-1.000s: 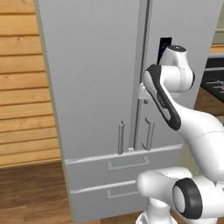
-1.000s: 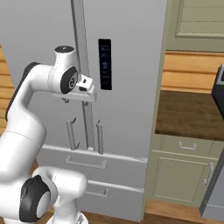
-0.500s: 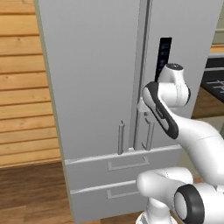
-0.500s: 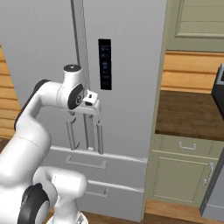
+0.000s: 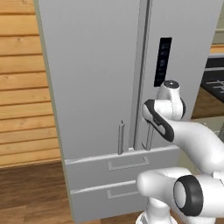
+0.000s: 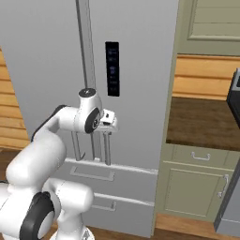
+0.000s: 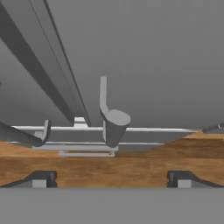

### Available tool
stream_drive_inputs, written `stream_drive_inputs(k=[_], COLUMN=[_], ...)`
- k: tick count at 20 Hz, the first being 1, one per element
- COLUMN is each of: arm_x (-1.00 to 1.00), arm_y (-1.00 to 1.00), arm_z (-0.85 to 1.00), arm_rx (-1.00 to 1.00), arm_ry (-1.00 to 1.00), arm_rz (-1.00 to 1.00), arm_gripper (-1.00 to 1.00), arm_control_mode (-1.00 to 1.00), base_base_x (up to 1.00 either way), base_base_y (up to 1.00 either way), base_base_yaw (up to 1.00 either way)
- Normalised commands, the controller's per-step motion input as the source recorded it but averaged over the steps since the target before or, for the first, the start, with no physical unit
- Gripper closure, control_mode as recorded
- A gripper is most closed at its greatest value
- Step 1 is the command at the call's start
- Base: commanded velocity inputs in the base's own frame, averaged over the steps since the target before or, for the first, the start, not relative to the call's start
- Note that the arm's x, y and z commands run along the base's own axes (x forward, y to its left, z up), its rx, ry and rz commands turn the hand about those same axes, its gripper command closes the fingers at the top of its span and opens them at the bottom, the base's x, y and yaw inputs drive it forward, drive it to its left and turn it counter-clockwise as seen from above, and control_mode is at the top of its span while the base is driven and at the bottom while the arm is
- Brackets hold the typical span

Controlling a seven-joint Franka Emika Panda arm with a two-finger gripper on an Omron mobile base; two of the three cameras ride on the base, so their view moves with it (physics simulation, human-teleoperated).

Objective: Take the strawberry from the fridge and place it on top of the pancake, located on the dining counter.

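The light-grey fridge (image 5: 96, 78) (image 6: 42, 70) stands shut, both doors closed above two lower drawers (image 5: 109, 175). My gripper (image 6: 110, 124) hangs close in front of the right door, just above the upper end of its bar handle (image 6: 108, 149). In the hand view the gripper (image 7: 111, 179) is open, its fingertips (image 7: 40, 178) set wide apart, and the handle's upper end (image 7: 114, 124) lies between and beyond them, untouched. The left door's handle (image 7: 44, 130) (image 5: 121, 138) is off to the side. The strawberry is hidden inside the fridge. The pancake and the dining counter are out of view.
A dark control panel (image 6: 112, 68) sits on the right door. Wooden wall planks (image 5: 22, 100) flank the fridge on the left. On the right are a pale green cabinet (image 6: 197, 183) with a dark counter top (image 6: 201, 122) and a dark appliance edge (image 6: 233, 93).
The arm has swung down: the hand dropped from the level of the control panel to just above the top of the right door handle. The fridge stays shut.
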Motion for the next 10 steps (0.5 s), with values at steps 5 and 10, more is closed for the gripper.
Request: stream_drive_inputs(k=[5,10], arm_x=[0.30,0.41], arm_y=[-0.04,-0.15], arm_z=[-0.40,-0.11], arm_rx=[-0.07,0.09], arm_ry=[-0.02,-0.02], arm_rz=[0.00,0.00], arm_gripper=[-1.00,-1.00], arm_control_mode=[-1.00,-1.00], base_base_x=[0.00,0.00], base_base_y=[0.00,0.00], base_base_yaw=[0.00,0.00])
